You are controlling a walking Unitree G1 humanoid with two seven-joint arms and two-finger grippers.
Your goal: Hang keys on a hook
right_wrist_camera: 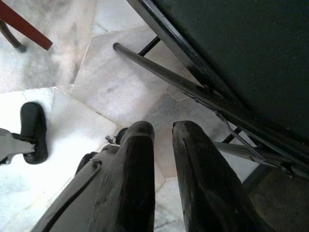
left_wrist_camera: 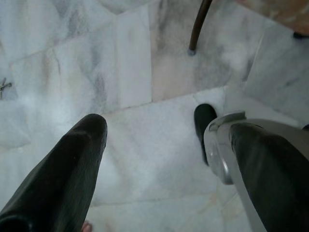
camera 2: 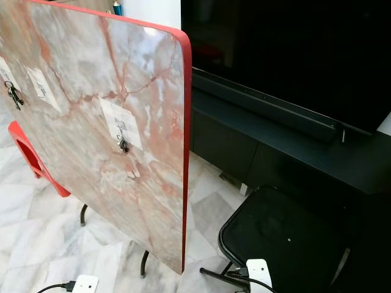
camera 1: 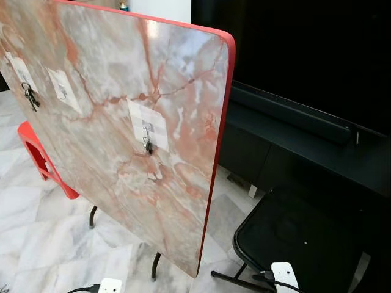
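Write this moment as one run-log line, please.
stage: done | keys: hang on hook on board | left end effector: open, idle above floor | right end effector: near shut, idle

Left gripper [left_wrist_camera: 159, 159]: two long, matte black, tapered fingers [left_wrist_camera: 67, 174] with rounded tips. Right gripper [right_wrist_camera: 161, 145]: identical black fingers, surfaces scuffed. Beside the right gripper, a silver-grey housing [right_wrist_camera: 72, 203] carries a thin black cable. A white unit [camera 1: 284, 276] above the marble floor [left_wrist_camera: 125, 72] has a black cable plugged in.

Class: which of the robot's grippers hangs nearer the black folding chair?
Right. The right gripper hangs beside the black folding chair, close to its frame. The left gripper hangs over bare marble floor, farther away.
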